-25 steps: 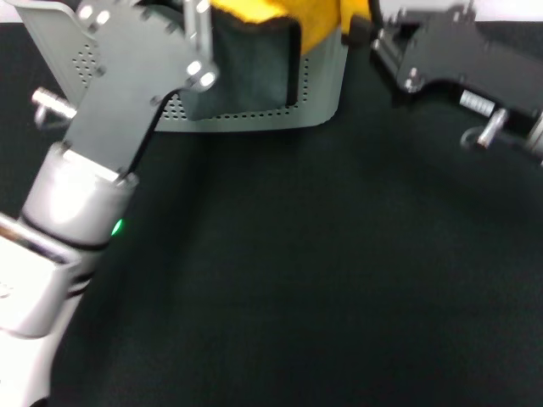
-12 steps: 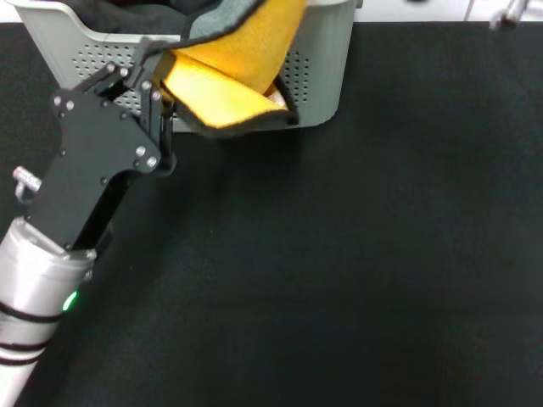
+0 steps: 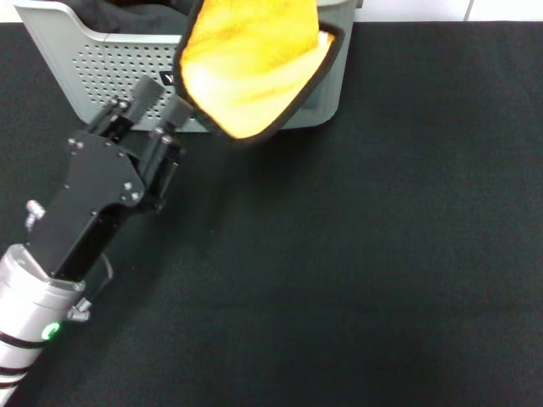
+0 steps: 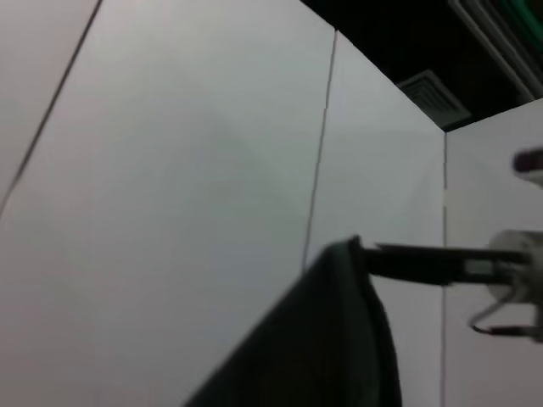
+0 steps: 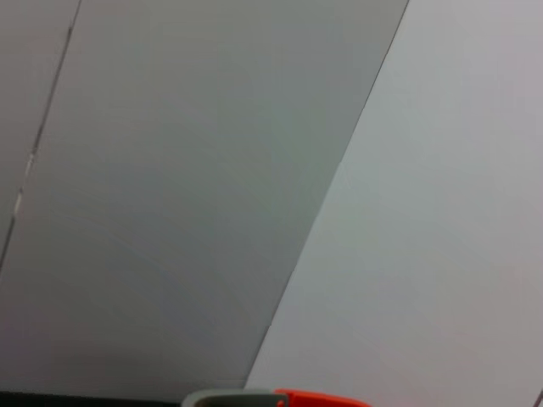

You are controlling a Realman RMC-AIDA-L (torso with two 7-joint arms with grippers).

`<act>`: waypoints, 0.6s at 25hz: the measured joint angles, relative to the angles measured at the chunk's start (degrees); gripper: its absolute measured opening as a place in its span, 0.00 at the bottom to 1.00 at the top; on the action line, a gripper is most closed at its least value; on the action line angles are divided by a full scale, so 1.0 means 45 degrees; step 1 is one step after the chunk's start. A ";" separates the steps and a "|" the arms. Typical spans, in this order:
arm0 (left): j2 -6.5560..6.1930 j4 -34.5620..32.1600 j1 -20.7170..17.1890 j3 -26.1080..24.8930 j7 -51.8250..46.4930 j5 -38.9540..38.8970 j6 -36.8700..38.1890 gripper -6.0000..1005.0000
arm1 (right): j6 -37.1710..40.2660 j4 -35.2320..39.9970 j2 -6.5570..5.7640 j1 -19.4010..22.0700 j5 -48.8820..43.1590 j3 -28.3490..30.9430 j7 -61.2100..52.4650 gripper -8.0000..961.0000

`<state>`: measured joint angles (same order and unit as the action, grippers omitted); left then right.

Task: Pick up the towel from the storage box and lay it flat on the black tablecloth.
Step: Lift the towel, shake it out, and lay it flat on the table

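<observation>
The box [image 3: 102, 72] stands at the far left of the surface, on the tablecloth [image 3: 356, 254], and serves here as the landmark. It is light grey with dotted sides, and a small black label shows on its front wall. Some dark fabric [image 3: 127, 13] lies inside it, toward its left half.

The towel [image 3: 250, 68] hangs in front of the box's right half, covering that part of the front wall and rising past the rim. Its orange-yellow face is turned toward the head camera, and a black trim runs round its lower and right edges. Whether its bottom edge touches the tablecloth cannot be told. In the left wrist view a dark grey fold of the towel [image 4: 322, 339] fills the lower middle, seen against pale wall panels.

The left end effector [image 3: 144, 114] sits just in front of the box's front wall, near the label, with the arm sloping away from the box toward the near left. Its two fingers [image 3: 170, 127] point up at the towel's lower left edge. They stand a little apart, with no cloth between the tips.

The right end effector does not show in the head view. The right wrist view shows only wall panels and a grey and orange object [image 5: 276, 397] at the picture's lower edge.
</observation>
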<state>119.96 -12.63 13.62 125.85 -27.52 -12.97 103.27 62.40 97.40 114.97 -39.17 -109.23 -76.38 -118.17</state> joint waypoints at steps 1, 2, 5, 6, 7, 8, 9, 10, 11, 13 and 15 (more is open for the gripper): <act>0.0000 0.0027 0.0047 0.0002 -0.0157 0.0125 -0.0018 0.21 | 0.0121 -0.0044 0.0025 -0.0320 -0.0279 0.0084 -0.0214 0.03; 0.0000 0.0074 0.0129 0.0002 -0.0338 0.0287 -0.0042 0.25 | 0.0280 -0.0086 0.0060 -0.0669 -0.0590 0.0176 -0.0410 0.03; 0.0000 0.0484 0.0510 -0.0016 -0.0982 0.0731 -0.0118 0.37 | 0.0533 0.0023 0.0147 -0.1561 -0.1711 0.0300 -0.1096 0.03; 0.0000 0.0546 0.0548 -0.0025 -0.1046 0.0749 -0.0117 0.38 | 0.0590 0.0131 0.0158 -0.1824 -0.2063 0.0332 -0.1325 0.03; -0.0002 0.0680 0.0607 -0.0057 -0.1266 0.0764 -0.0118 0.38 | 0.0710 0.0372 0.0161 -0.2181 -0.2524 0.0431 -0.1672 0.03; -0.0002 0.0680 0.0607 -0.0057 -0.1266 0.0764 -0.0118 0.39 | 0.1086 0.0811 0.0164 -0.2735 -0.3189 0.0721 -0.2149 0.03; -0.0006 0.0791 0.0649 -0.0097 -0.1498 0.0743 -0.0116 0.39 | 0.1376 0.1062 0.0167 -0.3073 -0.3571 0.0959 -0.2409 0.03; -0.0014 0.0848 0.0662 -0.0128 -0.1637 0.0701 -0.0104 0.40 | 0.1376 0.1062 0.0167 -0.3073 -0.3571 0.0959 -0.2409 0.03; -0.0021 0.0853 0.0644 -0.0132 -0.1656 0.0691 -0.0046 0.40 | 0.1670 0.1289 0.0175 -0.3427 -0.3958 0.1192 -0.2622 0.03; -0.0032 0.0854 0.0596 -0.0138 -0.1657 0.0690 0.0006 0.40 | 0.2102 0.1605 0.0190 -0.3985 -0.4579 0.1475 -0.2937 0.03; -0.0078 0.0864 0.0526 -0.0162 -0.1659 0.0681 0.0039 0.40 | 0.2588 0.1974 0.0200 -0.4572 -0.5295 0.1772 -0.3277 0.03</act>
<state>119.61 -8.74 15.98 125.12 -34.99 -9.90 103.44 74.05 106.28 115.87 -59.74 -133.06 -68.40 -132.91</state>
